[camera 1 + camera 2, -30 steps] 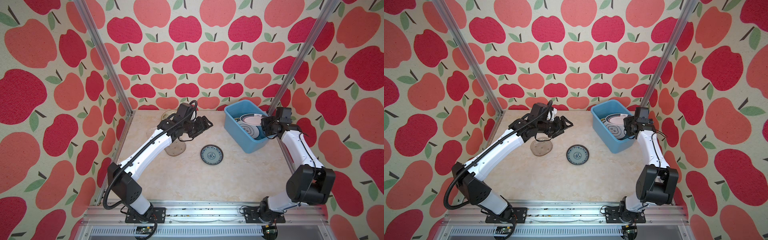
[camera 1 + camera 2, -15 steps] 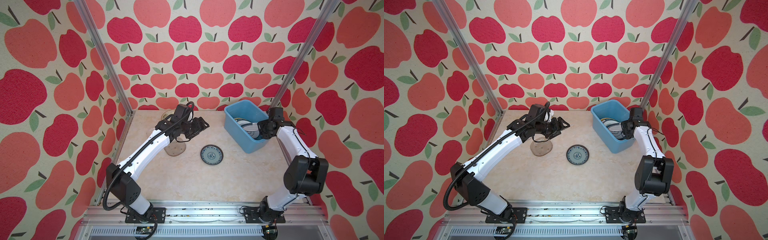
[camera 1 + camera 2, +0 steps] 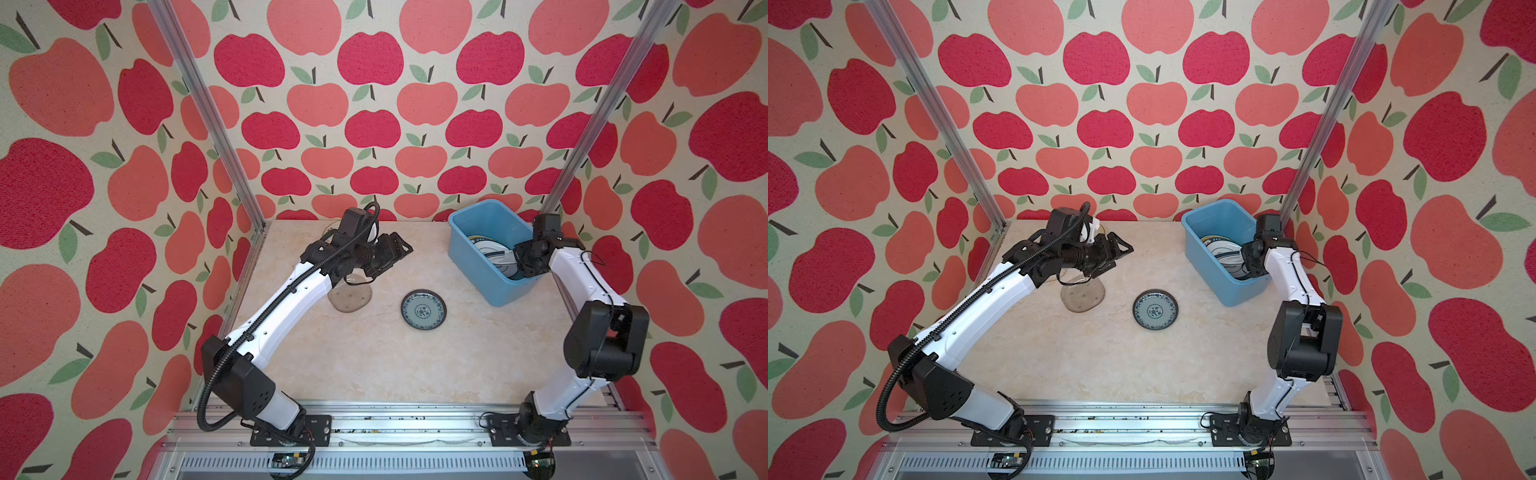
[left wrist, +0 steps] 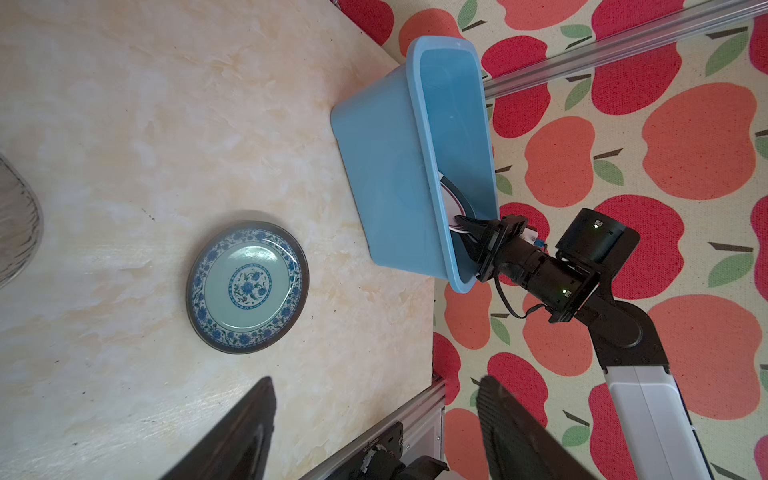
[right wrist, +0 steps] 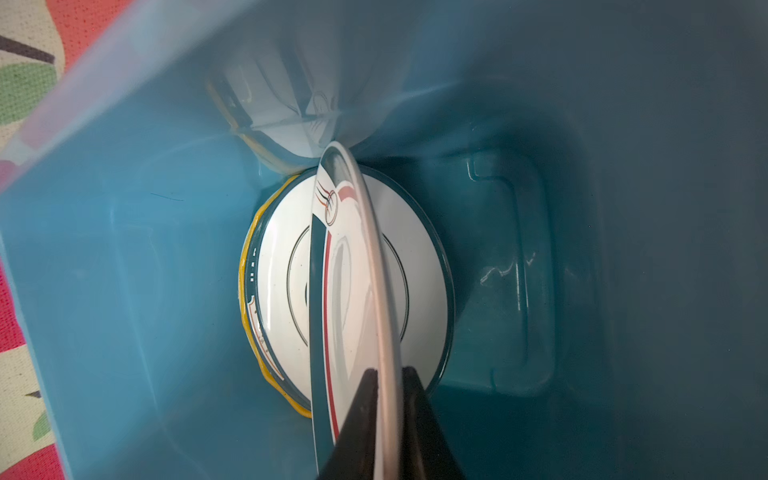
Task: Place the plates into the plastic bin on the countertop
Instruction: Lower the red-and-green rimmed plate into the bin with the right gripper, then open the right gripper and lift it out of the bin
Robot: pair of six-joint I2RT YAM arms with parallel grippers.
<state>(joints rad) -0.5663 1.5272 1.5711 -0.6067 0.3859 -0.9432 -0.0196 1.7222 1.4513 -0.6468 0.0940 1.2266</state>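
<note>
The light blue plastic bin (image 3: 478,270) (image 3: 1208,266) stands at the back right of the countertop (image 3: 374,357). My right gripper (image 5: 388,374) reaches down inside it, shut on the rim of a white dark-rimmed plate (image 5: 353,291) that stands on edge. Below lie another white dark-rimmed plate (image 5: 419,249) and a yellow plate (image 5: 243,291). A small blue-patterned plate (image 3: 423,310) (image 3: 1155,310) (image 4: 247,286) lies in mid-counter. A clear glass plate (image 3: 350,298) (image 3: 1083,297) lies under my left arm. My left gripper (image 3: 395,249) (image 4: 374,380) hangs open and empty above the counter.
Apple-patterned walls close in on three sides, with aluminium posts (image 3: 208,112) at the back corners. The bin (image 4: 382,166) sits close to the right wall and the counter's right edge. An aluminium rail (image 3: 395,415) runs along the front.
My right gripper has gone lower into the bin with the plate, which now stands more on edge. My left gripper has drifted slightly left and stays open.
</note>
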